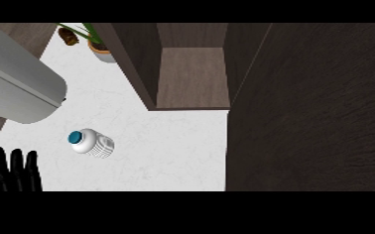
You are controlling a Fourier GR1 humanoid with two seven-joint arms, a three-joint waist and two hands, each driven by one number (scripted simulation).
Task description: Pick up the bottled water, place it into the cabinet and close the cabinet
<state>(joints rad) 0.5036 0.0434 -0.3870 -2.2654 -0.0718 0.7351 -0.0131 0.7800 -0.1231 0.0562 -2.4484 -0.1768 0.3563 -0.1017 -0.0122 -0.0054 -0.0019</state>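
Grey rounded object [26, 91] looms at upper left; pick-up not yet begun
Black left hand [18, 171] rests open, fingers up, near the white ribbed water bottle with blue cap [92, 143] on the white counter [176, 148]; next comes grasping it for the open dark wooden cabinet [192, 77]; right hand unseen

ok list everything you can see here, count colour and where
bottled water: one, white with a blue cap, standing on the counter at lower left
cabinet: one, dark brown wood, top centre, open, shelf bare
cabinet door: one, dark brown, swung open, filling the right side
potted plant: one, green leaves in a pale pot, top left by the cabinet
grey rounded object: one, grey, left edge, cannot tell what it is
counter: one, white marbled
left hand: one, black, fingers up, lower left corner, resting
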